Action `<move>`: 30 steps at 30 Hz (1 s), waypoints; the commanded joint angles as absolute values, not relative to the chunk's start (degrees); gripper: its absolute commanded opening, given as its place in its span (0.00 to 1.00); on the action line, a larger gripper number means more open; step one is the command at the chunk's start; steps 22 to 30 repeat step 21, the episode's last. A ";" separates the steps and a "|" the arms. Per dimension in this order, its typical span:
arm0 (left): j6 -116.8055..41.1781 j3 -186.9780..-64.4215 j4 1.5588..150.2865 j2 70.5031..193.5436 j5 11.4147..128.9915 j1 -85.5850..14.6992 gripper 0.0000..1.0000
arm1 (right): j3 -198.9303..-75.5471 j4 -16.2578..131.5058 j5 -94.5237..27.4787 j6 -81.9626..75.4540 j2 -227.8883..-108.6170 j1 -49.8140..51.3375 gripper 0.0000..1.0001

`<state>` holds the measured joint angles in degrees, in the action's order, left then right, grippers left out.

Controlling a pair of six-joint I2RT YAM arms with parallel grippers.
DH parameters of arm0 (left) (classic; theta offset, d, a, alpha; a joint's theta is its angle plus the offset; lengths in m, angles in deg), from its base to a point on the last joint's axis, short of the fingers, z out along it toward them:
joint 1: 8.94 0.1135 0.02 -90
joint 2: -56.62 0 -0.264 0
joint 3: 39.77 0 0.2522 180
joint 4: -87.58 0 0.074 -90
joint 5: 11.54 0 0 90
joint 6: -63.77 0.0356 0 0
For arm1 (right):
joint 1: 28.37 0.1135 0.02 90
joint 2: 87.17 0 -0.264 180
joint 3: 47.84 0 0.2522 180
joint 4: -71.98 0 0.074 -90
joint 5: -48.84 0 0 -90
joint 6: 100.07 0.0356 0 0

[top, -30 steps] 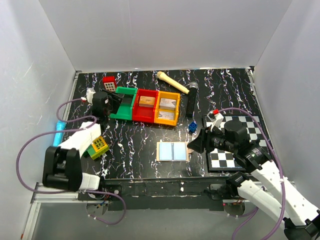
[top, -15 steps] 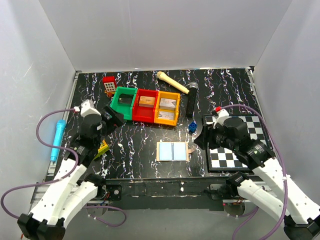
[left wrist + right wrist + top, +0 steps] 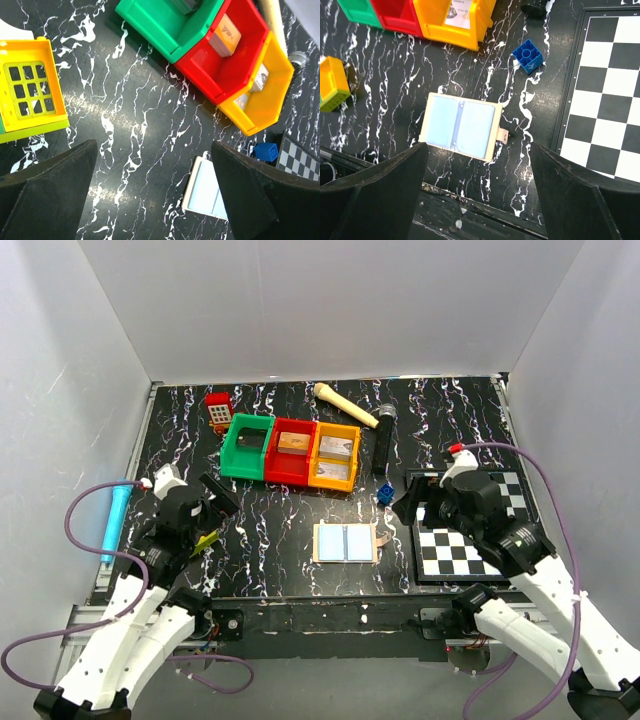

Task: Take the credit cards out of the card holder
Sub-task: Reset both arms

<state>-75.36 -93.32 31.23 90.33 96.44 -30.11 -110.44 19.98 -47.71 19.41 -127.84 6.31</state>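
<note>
Your left hand (image 3: 152, 195) has left the bins (image 3: 210, 55), wide like your right hand (image 3: 475, 200); right wrist shows the whole card holder (image 3: 458, 125).

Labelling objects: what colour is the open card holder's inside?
Pale blue; the card holder shows best in the right wrist view.

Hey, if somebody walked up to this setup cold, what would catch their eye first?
The row of three bright bins, green, red and yellow, in the middle toward the back stands out first. Next comes the card holder, lying open with its pale blue inside up near the front centre, and the black-and-white checkered board to its right.
</note>
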 commanded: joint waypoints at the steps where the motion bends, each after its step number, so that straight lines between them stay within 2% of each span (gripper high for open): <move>1: -76.43 -95.62 28.82 93.26 95.07 -30.21 0.98 | -108.28 24.82 -51.53 24.73 -124.18 6.53 0.91; 7: -70.10 -96.60 29.43 94.94 93.15 -30.21 0.98 | -107.75 24.73 -53.73 24.82 -123.64 6.53 0.93; 30: -68.60 -92.03 33.83 89.05 89.72 -30.21 0.98 | -105.29 25.08 -51.10 25.96 -126.02 6.44 0.95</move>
